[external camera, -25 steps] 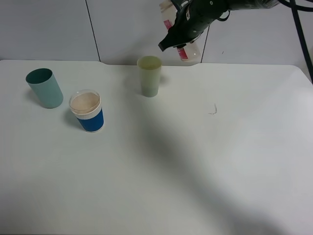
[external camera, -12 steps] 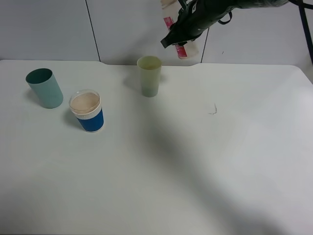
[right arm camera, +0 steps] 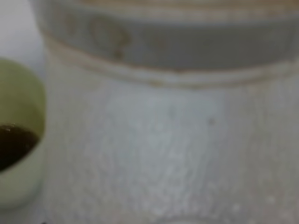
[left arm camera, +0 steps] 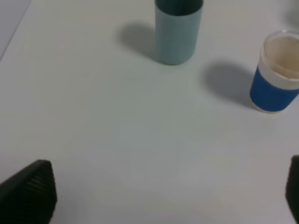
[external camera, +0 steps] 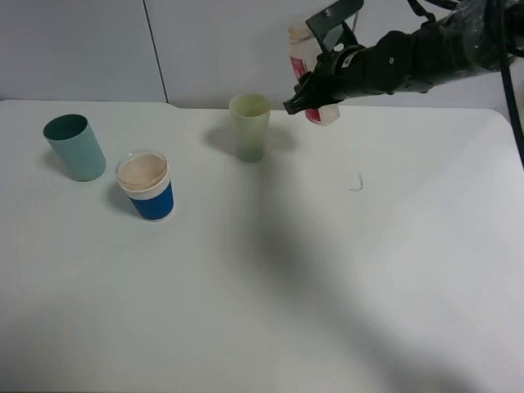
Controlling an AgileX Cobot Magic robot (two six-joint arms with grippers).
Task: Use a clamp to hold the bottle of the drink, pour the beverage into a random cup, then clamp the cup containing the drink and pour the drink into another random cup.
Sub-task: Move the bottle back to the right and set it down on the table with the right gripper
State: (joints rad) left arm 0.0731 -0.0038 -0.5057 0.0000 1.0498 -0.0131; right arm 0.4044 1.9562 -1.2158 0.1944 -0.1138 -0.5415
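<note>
My right gripper [external camera: 318, 88] is shut on the bottle [external camera: 298, 57], a translucent one with a red label. It holds it tilted in the air just right of the pale yellow-green cup [external camera: 250, 127]. The right wrist view is filled by the blurred bottle [right arm camera: 168, 140], with the yellow-green cup [right arm camera: 18, 177] beside it and brown beverage [right arm camera: 14, 142] inside. The short blue cup with a white band [external camera: 146, 187] stands at the left, also seen in the left wrist view [left arm camera: 274, 79]. My left gripper [left arm camera: 163, 193] is open over bare table and is out of the high view.
A dark teal tumbler [external camera: 74, 147] stands at the far left, just behind the blue cup; it also shows in the left wrist view [left arm camera: 178, 30]. The white table [external camera: 327, 270] has a small dark mark [external camera: 357, 183] right of centre.
The right arm has come slightly down and to the right with the bottle, which was already just right of the yellow-green cup. The cups have not moved.
</note>
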